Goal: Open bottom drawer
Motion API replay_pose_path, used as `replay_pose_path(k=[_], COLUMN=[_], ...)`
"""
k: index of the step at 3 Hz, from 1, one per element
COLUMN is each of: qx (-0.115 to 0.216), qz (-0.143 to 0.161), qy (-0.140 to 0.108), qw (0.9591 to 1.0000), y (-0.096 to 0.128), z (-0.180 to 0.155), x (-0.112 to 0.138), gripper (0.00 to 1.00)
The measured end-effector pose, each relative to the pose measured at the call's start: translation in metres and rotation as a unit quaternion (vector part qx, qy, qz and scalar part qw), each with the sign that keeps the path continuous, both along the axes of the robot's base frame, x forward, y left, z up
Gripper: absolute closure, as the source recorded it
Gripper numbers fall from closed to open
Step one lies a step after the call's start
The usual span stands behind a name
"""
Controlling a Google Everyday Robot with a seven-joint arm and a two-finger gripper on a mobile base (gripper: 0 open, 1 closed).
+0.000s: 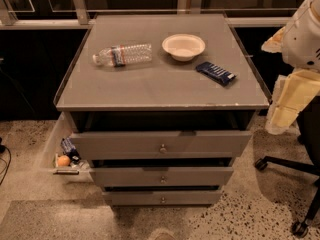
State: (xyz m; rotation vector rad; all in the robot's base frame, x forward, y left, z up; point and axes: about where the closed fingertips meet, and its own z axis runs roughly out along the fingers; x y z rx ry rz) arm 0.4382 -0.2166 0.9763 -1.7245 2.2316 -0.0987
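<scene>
The bottom drawer [162, 198] is the lowest and shortest grey front of three on the grey cabinet, with a small round metal knob [162, 200] at its centre. Its front sits back under the middle drawer [162, 176], and none of its inside shows. The top drawer [162, 144] is the tallest front. My arm hangs at the right edge of the view, with the pale yellow gripper [290, 104] beside the cabinet's right top corner. It is well above and to the right of the bottom drawer and touches nothing.
On the cabinet top [150, 84] lie a plastic water bottle [122, 54], a white bowl [183, 46] and a dark blue snack bar [215, 73]. A clear bin [52, 144] with an orange and a blue packet stands at the left. A chair base [285, 164] stands at the right.
</scene>
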Motion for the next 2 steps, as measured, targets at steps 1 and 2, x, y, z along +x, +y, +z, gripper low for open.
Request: replay_pose_path(k=[1,2], qx=[0.0,0.003], qz=[0.0,0.009], qy=[0.0,0.014], qw=[1.0,0.9999], y=[0.0,-0.002], z=[0.0,-0.029], x=[0.0,-0.015], gripper=[0.0,0.0])
